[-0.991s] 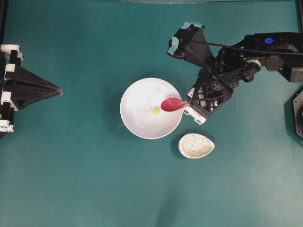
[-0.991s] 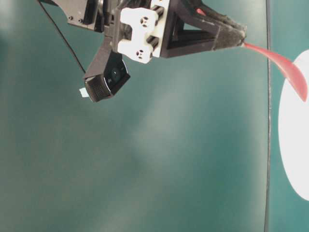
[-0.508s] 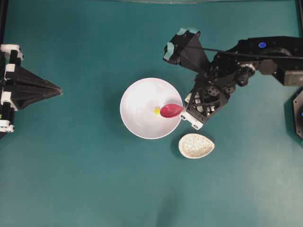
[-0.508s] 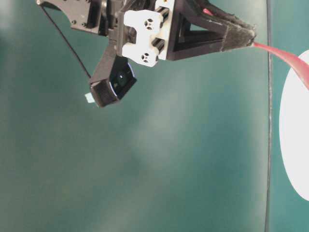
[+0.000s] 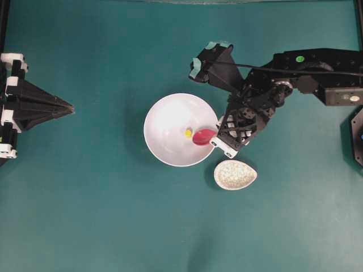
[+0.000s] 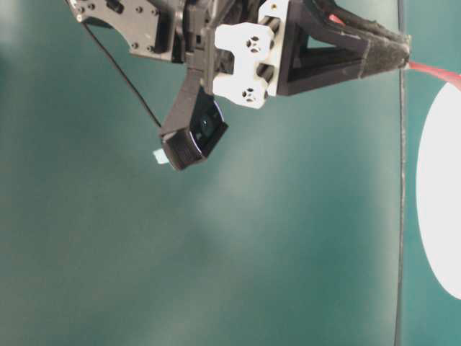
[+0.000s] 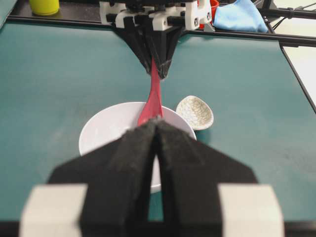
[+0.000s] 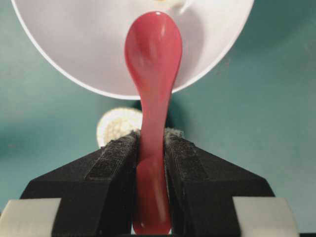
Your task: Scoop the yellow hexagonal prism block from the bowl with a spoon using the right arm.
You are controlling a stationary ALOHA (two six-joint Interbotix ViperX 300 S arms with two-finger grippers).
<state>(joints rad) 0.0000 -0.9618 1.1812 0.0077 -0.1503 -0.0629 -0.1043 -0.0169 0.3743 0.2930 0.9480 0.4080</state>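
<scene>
Spoon (image 5: 202, 136) is gripped by its handle between the closed fingers of the right gripper (image 5: 218, 136), its scoop lowered into the bowl (image 5: 164, 122) near the table's (image 5: 102, 215) centre. The yellow hexagonal prism block (image 5: 188, 133) is seen inside the bowl, just beside the scoop. The left gripper (image 5: 69, 107) is held closed and empty at the table's left edge.
</scene>
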